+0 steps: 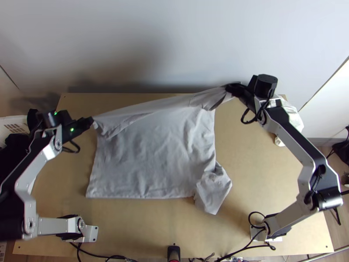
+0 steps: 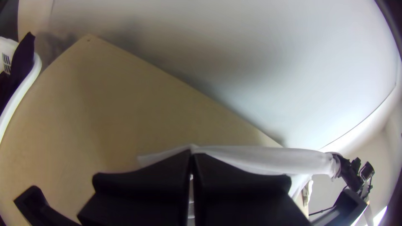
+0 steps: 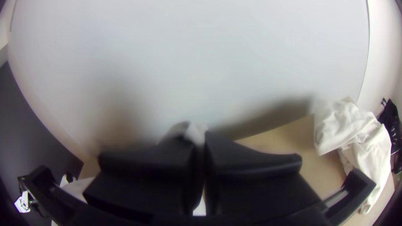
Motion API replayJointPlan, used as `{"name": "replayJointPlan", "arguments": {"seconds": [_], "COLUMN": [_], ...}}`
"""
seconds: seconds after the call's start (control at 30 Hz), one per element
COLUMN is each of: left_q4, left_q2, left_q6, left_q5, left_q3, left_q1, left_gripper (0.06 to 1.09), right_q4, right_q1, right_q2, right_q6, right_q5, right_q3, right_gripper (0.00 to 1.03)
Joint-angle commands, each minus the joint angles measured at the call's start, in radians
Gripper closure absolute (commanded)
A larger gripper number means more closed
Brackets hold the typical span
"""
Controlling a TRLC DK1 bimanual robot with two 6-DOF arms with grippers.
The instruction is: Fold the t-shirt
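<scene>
The t-shirt [image 1: 152, 153] lay mostly spread over the middle of the table [image 1: 270, 183], its far band drawn up towards the table's far edge and one flap, seemingly a sleeve, angled out towards the table's near right. The left gripper [image 1: 91, 121], above the table's far left part, had its fingers closed on one end of the band; the right gripper [image 1: 230, 87], by the table's far edge and right of its middle, had the other end pinched between closed fingers. Principal hazard: the band ran taut and aslant, so a further outward pull would probably have slid a corner from its small pinch, or dragged the body askew on the table. Lowered unevenly, it might have landed creased. The flap, held by nothing, could have bunched under a fold. A crumpled white cloth [image 1: 290, 115] at the table's far right corner risked snagging the right arm
</scene>
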Motion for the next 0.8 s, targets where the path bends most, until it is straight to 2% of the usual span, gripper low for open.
{"name": "replayJointPlan", "arguments": {"seconds": [0.0, 0.23, 0.27, 0.33, 0.37, 0.57, 0.77], "left_q4": [0.052, 0.049, 0.037, 0.020, 0.015, -0.051, -0.103], "left_q2": [0.223, 0.403, 0.423, 0.433, 0.433, 0.407, 0.251], "left_q6": [-0.029, -0.036, -0.038, -0.035, -0.032, -0.009, 0.028], "left_q5": [-0.051, -0.055, -0.055, -0.055, -0.055, -0.044, -0.038], "left_q3": [0.173, 0.330, 0.345, 0.350, 0.350, 0.348, 0.270], "left_q1": [-0.027, -0.027, -0.027, -0.027, -0.027, -0.023, -0.093], "left_gripper": [1.05, 1.04, 0.89, 0.22, 0.11, 0.11, 0.11], "right_q4": [0.059, 0.063, 0.063, 0.063, 0.063, 0.065, 0.068], "right_q1": [-0.023, -0.019, -0.014, -0.002, 0.003, 0.026, 0.047], "right_q2": [0.141, 0.268, 0.277, 0.283, 0.283, 0.262, 0.248], "right_q6": [-0.006, -0.046, -0.050, -0.064, -0.070, -0.073, -0.078], "right_q5": [0.039, 0.051, 0.050, 0.051, 0.051, 0.051, 0.050], "right_q3": [0.108, 0.192, 0.197, 0.189, 0.186, 0.166, 0.160], "right_gripper": [1.00, 1.00, 1.00, 1.00, 1.00, 1.00, 1.00]}}
